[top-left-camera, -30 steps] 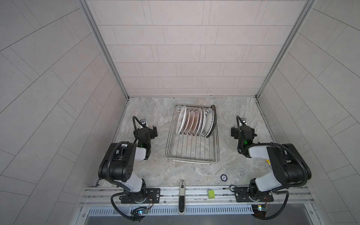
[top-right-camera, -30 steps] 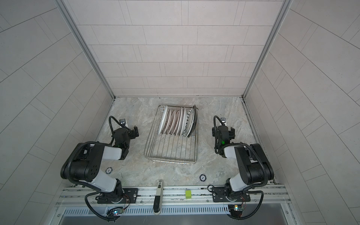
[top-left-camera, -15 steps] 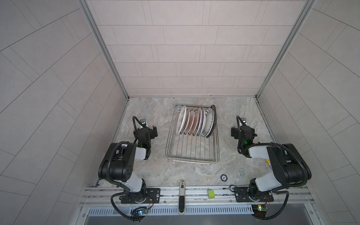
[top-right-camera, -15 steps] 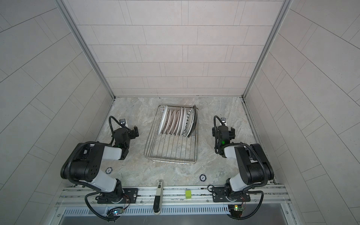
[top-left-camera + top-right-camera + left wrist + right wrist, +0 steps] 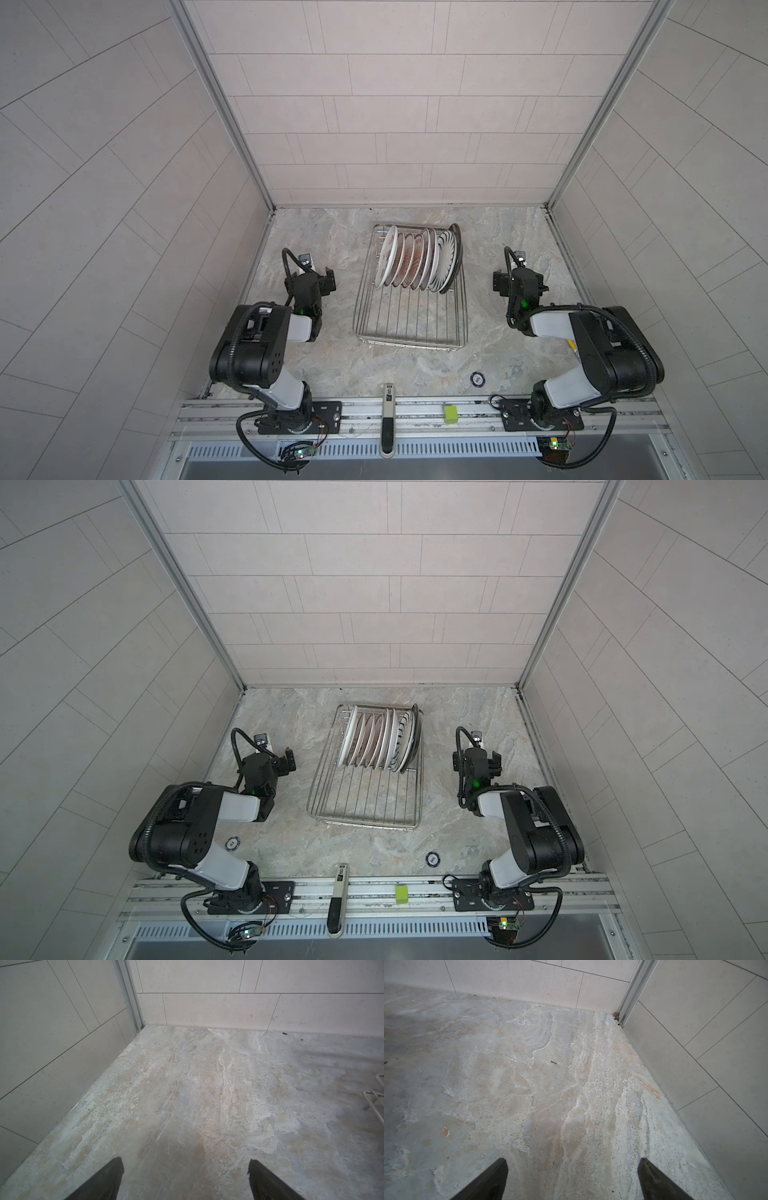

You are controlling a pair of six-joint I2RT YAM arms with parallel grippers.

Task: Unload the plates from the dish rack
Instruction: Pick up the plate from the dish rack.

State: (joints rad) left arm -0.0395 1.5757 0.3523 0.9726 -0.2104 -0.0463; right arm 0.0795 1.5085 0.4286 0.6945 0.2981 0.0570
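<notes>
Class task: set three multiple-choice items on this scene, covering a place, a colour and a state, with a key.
1. The plates stand where in the dish rack?
A. its far end
B. its near end
C. outside it

2. The small block is:
A. red
B. yellow-green
C. blue

3. The left tool and right tool are:
A. both open, empty
B. both shut on plates
C. gripping the rack

Key: 1 A, the rack's near half holds nothing; 2 B, seen in both top views; 3 A, wrist views show wide gaps with nothing between.
</notes>
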